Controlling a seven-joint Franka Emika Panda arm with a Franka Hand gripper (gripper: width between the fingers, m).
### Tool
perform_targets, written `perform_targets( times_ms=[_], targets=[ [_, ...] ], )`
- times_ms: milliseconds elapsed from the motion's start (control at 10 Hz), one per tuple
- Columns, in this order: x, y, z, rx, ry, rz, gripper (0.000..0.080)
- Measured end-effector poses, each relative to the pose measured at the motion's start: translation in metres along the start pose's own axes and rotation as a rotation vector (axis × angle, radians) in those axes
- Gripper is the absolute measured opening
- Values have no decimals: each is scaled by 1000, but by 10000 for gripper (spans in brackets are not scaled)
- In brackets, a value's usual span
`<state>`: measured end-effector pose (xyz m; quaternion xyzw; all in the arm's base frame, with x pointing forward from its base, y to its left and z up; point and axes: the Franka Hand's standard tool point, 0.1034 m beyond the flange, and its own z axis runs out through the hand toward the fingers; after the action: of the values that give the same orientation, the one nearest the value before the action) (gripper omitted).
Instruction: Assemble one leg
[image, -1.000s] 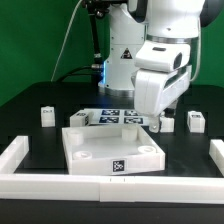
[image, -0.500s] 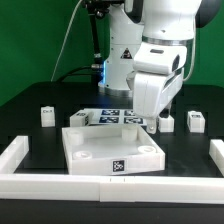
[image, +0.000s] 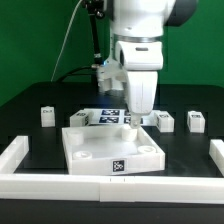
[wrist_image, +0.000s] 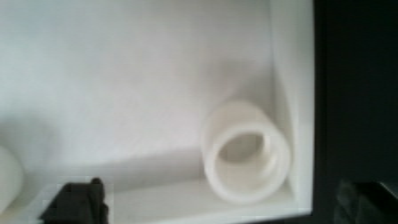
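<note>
Arm (image: 138, 40) shifted to exterior view's left | fingers (wrist_image: 75, 200) spread above tabletop (image: 90, 152) | 4 tagged legs (image: 196, 120) untouched

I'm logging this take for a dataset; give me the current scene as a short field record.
tabletop: white tray, mid-table
gripper: open, empty, low over the tabletop's far edge
socket: round, beside the tabletop's wall, wrist view
legs: four, loose behind the tabletop; first leg, second leg, third leg, fourth leg, from exterior view's left
marker board: between second and third legs
</note>
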<state>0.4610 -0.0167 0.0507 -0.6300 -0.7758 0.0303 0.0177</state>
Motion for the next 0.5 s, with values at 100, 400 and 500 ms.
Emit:
perform_targets(
  times_ms=[100, 400, 500],
  targets=[
    [-4, -2, 2, 4, -2, 7, 650],
    [-3, -2, 2, 5, -1, 15, 650],
    [-4, -4, 5, 9, 1, 1, 650]
  ],
)
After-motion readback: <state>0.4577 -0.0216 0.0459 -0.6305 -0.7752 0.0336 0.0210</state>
